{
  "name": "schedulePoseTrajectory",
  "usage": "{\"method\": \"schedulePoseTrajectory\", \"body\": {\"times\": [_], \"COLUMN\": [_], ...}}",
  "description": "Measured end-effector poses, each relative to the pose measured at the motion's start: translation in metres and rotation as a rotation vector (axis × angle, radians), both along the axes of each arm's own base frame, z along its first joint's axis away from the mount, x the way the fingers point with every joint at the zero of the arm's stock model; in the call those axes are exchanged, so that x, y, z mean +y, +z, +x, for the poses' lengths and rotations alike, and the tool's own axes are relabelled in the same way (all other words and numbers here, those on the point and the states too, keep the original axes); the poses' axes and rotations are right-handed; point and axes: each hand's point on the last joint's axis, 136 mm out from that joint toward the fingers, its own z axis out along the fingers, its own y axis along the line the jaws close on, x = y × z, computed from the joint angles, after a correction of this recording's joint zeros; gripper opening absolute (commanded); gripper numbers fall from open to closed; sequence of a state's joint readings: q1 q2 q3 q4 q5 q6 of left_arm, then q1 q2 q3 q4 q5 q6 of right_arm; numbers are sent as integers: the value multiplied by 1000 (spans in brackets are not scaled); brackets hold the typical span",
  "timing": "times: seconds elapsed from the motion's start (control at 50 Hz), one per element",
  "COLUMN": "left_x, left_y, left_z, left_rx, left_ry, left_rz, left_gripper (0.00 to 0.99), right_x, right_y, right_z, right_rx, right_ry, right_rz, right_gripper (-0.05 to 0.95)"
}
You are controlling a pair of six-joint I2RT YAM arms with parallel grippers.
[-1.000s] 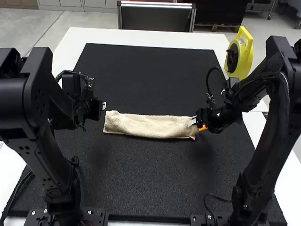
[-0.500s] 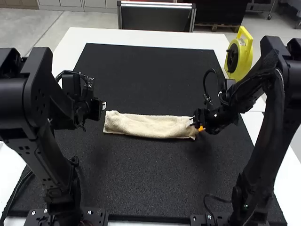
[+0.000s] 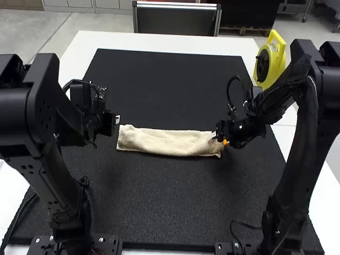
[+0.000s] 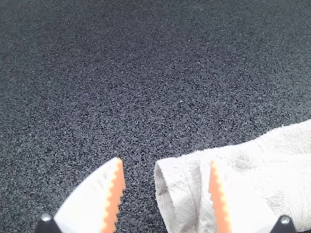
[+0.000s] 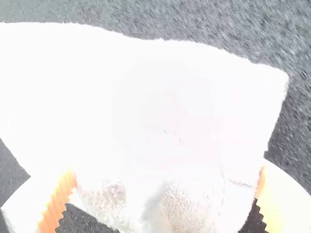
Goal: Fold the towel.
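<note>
The cream towel (image 3: 170, 142) lies as a long, narrow folded strip across the black mat. Off its left end, my left gripper (image 3: 117, 120) hangs close by. In the left wrist view that gripper (image 4: 166, 165) is open, one finger over the end of the towel (image 4: 184, 189) and the other over bare mat. At the strip's right end is my right gripper (image 3: 217, 137). The right wrist view has the gripper (image 5: 166, 172) open, its fingers wide apart with the pale towel (image 5: 160, 97) between them.
The black mat (image 3: 164, 85) covers most of the white table (image 3: 79, 53). A yellow reel-like object (image 3: 270, 61) stands at the table's back right, behind the right arm.
My right gripper has shifted slightly left over the towel's right end. The left arm and the towel look unmoved.
</note>
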State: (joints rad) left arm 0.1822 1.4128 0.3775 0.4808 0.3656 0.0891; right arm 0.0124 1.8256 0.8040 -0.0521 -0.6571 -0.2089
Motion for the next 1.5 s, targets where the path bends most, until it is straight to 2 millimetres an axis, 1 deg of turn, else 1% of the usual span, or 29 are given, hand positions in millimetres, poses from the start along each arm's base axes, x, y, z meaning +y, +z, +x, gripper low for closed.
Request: {"method": "schedulePoseTrajectory", "body": {"times": [0.06,0.14,0.36,0.48,0.58,1.08,1.28,1.5], "left_x": [0,0,0,0,0,0,0,0], "left_y": [0,0,0,0,0,0,0,0], "left_z": [0,0,0,0,0,0,0,0], "left_rx": [0,0,0,0,0,0,1,1], "left_ry": [0,0,0,0,0,0,0,0], "left_rz": [0,0,0,0,0,0,0,0], "left_gripper": [438,438,438,438,438,438,438,438], "right_x": [1,8,14,14,15,15,15,15], "right_y": [1,-3,-6,-5,-5,-3,4,13], "right_z": [3,3,5,7,7,9,16,16], "right_rx": [-6,-2,4,3,6,10,10,13], "right_ry": [-2,12,6,-4,-7,-13,-16,-19], "right_rz": [0,3,14,22,27,29,30,31], "right_gripper": [669,530,234,211,-21,-21,-23,-21]}}
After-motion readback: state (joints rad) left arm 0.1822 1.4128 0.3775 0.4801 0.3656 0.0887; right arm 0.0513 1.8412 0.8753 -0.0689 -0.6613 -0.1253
